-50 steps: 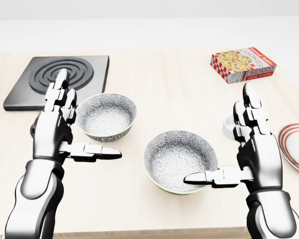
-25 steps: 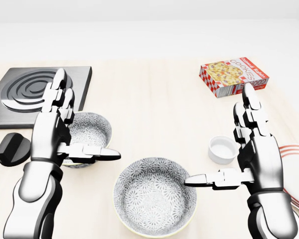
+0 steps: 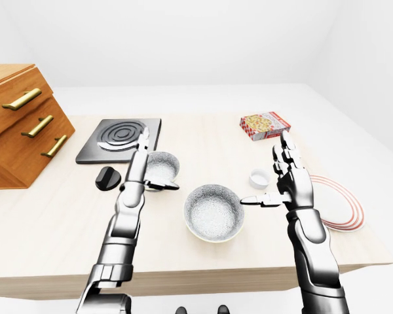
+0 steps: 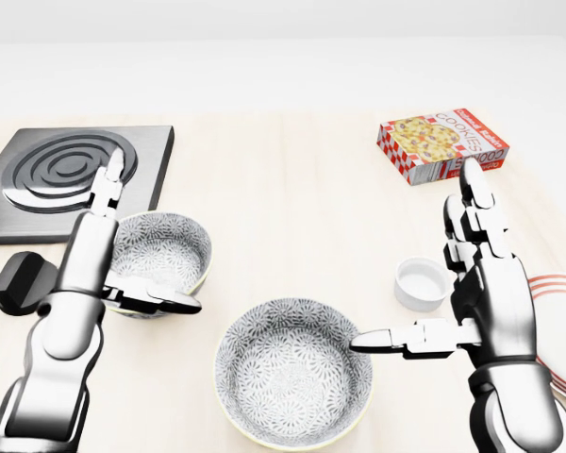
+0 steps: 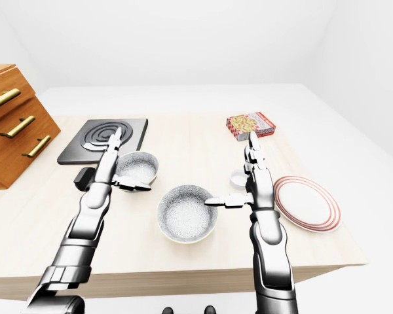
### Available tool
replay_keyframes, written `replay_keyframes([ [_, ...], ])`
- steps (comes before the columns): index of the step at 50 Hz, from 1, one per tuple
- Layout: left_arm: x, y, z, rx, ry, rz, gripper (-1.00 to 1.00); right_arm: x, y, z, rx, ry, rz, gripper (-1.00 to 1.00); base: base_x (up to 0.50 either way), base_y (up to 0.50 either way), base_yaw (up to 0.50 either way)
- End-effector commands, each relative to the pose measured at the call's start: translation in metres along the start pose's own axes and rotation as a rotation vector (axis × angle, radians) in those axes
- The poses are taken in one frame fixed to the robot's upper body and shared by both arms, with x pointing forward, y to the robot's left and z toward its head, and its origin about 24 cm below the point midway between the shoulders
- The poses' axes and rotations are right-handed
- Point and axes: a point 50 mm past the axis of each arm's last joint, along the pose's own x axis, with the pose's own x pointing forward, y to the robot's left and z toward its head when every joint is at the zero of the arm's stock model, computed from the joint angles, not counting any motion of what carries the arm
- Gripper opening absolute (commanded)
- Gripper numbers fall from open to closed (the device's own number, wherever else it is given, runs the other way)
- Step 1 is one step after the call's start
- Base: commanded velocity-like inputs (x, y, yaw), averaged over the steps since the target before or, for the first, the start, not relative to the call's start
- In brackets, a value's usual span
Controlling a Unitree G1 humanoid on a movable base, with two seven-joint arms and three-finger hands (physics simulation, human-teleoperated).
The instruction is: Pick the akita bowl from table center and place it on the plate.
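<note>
The akita bowl (image 4: 292, 373), grey-patterned with a pale rim, stands at the table's middle, low in the head view. A second, alike bowl (image 4: 160, 250) stands up and to its left. The red-ringed white plate (image 5: 306, 203) lies at the table's right. My left hand (image 4: 151, 236) is open, fingers pointing up, thumb over the near rim of the second bowl. To the right of the akita bowl my right hand (image 4: 415, 260) is also open, its thumb reaching toward the bowl's right rim without touching. Neither hand holds anything.
A black burner plate (image 4: 66, 175) and a black knob (image 4: 24, 281) lie at the left. A small white cup (image 4: 423, 283) stands between the akita bowl and the plate. A cookie box (image 4: 441, 143) lies top right. A wooden drawer cabinet (image 3: 19, 124) stands far left.
One second ago the camera shifted, sliding the table's things down the view. Since half a second ago my left hand has turned and sunk toward the second bowl. The right hand has held still.
</note>
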Motion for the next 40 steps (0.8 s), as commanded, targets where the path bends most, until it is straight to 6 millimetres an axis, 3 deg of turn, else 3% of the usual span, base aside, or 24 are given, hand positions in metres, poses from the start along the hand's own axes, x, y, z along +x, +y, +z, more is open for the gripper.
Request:
replay_keyframes([
  [1,0.016,-0.001,-0.030,0.390,0.066,-0.046,1.00,0.000,-0.001,-0.001,0.000,0.003,-0.004,1.00,0.00,0.00,0.00],
  [17,0.024,-0.017,-0.067,0.731,0.194,-0.107,1.00,0.001,-0.001,-0.001,-0.002,0.005,-0.007,1.00,0.00,0.00,0.00],
  [35,0.012,-0.033,-0.086,0.820,0.244,-0.183,1.00,0.001,-0.001,-0.003,-0.003,0.014,-0.003,1.00,0.00,0.00,0.00],
  [38,0.010,-0.034,-0.088,0.828,0.248,-0.192,0.62,0.001,-0.001,-0.004,-0.002,0.015,-0.003,1.00,0.00,0.00,0.00],
  [39,0.009,-0.034,-0.089,0.828,0.249,-0.192,0.44,0.002,-0.001,-0.003,-0.002,0.014,-0.003,1.00,0.00,0.00,0.00],
  [40,0.009,-0.034,-0.089,0.829,0.250,-0.192,0.12,0.002,-0.001,-0.004,-0.001,0.014,-0.002,1.00,0.00,0.00,0.00],
])
